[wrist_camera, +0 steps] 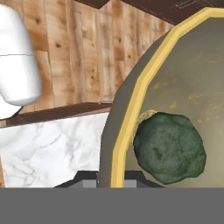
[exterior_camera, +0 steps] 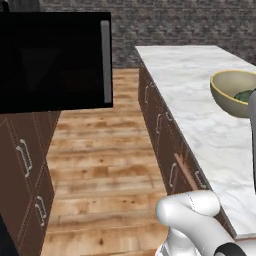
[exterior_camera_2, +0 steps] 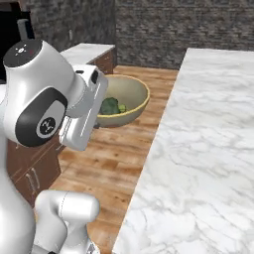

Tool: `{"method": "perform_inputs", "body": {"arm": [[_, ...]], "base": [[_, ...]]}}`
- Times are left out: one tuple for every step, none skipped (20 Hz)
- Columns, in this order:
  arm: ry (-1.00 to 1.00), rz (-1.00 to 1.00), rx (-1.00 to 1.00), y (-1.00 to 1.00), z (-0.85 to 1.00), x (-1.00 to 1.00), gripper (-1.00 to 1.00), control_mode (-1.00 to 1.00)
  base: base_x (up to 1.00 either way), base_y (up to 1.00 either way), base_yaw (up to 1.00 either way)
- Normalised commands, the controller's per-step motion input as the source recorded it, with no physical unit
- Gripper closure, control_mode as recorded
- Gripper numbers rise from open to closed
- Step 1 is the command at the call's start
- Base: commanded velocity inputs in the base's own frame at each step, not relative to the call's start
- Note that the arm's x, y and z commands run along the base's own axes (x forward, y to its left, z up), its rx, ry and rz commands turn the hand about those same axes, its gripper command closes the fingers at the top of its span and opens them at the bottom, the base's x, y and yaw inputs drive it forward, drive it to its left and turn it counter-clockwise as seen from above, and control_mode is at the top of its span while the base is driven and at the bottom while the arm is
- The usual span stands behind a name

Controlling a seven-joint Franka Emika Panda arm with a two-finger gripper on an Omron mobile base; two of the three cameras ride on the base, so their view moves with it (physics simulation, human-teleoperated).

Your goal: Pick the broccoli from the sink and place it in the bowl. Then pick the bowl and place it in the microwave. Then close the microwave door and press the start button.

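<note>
Jaws pinched the rim of the bowl (wrist_camera: 131, 100) at the gripper (wrist_camera: 110, 178), one finger on each side. I counted one broccoli (wrist_camera: 169, 146) inside, against the wall near the gripped rim (stem hidden, so its axis was unclear). Bowl hung level over the floor (exterior_camera_2: 114, 163), microwave door (exterior_camera: 55, 60) open.

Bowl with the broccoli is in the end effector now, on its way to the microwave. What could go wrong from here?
1. The end effector pinches only the thin rim of the bowl, so it may tip or slip.
2. The broccoli lies loose near that rim and could roll out if the bowl tilts.
3. The microwave door stands open toward the aisle; the bowl could clip it or its handle.
</note>
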Motion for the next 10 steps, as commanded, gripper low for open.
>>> {"method": "perform_inputs", "body": {"arm": [[0.0,0.0,0.0,0.0,0.0,0.0,1.0,1.0],[0.0,0.0,0.0,0.0,0.0,0.0,1.0,1.0],[0.0,0.0,0.0,0.0,0.0,0.0,1.0,1.0],[0.0,0.0,0.0,0.0,0.0,0.0,1.0,1.0],[0.0,0.0,0.0,0.0,0.0,0.0,1.0,1.0],[0.0,0.0,0.0,0.0,0.0,0.0,1.0,1.0],[0.0,0.0,0.0,0.0,0.0,0.0,1.0,1.0],[0.0,0.0,0.0,0.0,0.0,0.0,1.0,1.0],[0.0,0.0,0.0,0.0,0.0,0.0,1.0,1.0],[0.0,0.0,0.0,0.0,0.0,0.0,1.0,1.0]], "base": [[0.82,0.14,-0.47],[0.89,0.13,-0.46],[0.99,0.18,-0.44],[1.0,0.19,-0.35],[1.0,0.19,-0.27],[1.0,0.14,-0.2],[1.0,0.19,-0.14],[1.0,0.19,-0.09],[1.0,0.26,-0.06],[1.0,0.27,-0.04]]}}
